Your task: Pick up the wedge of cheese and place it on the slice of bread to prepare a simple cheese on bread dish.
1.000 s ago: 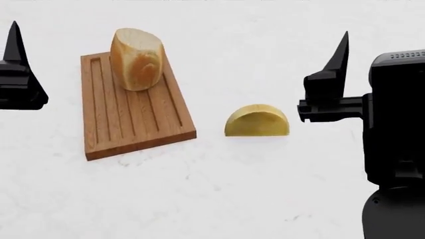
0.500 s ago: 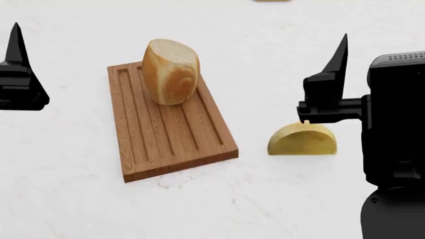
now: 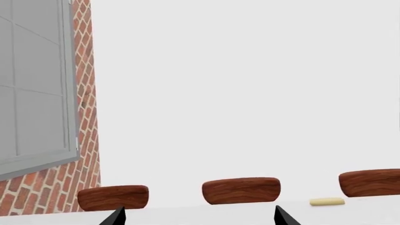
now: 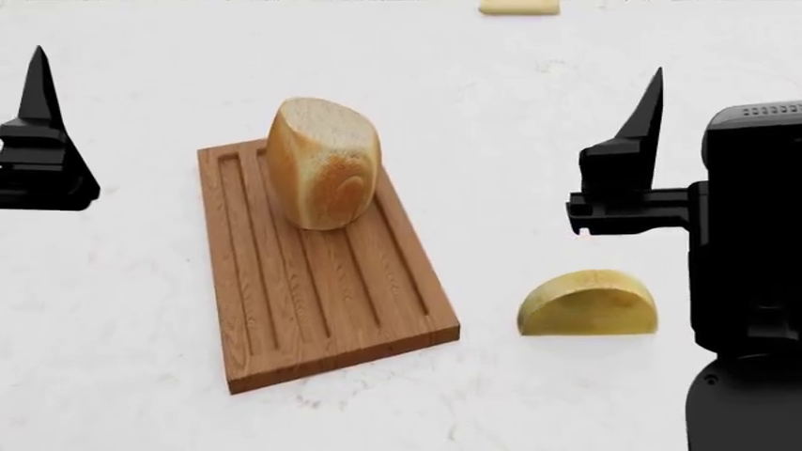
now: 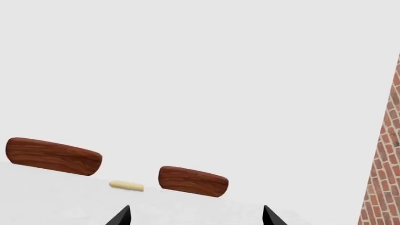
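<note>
The wedge of cheese (image 4: 588, 303), a yellow half-disc, lies on the white table at the right, flat edge down in the picture. The slice of bread (image 4: 323, 164) stands upright on the far end of a ridged wooden cutting board (image 4: 329, 282). My right gripper (image 4: 647, 117) hovers above and just beyond the cheese, apart from it. Far from both foods, my left gripper (image 4: 39, 113) hangs at the left edge. In the wrist views both grippers, left (image 3: 200, 217) and right (image 5: 196, 216), stand open with nothing between the fingertips; neither view shows cheese or bread.
A small pale yellow bar (image 4: 517, 7) lies at the table's far edge, also in the wrist views (image 3: 327, 201) (image 5: 126, 186). Wooden chair backs (image 3: 241, 190) (image 5: 192, 181) line the far side. A brick wall with a window (image 3: 37, 93) stands beyond.
The head view has shifted: board, bread and cheese slid right and down in the picture, and the pale bar came into view at the top. Both grippers keep their place in the view.
</note>
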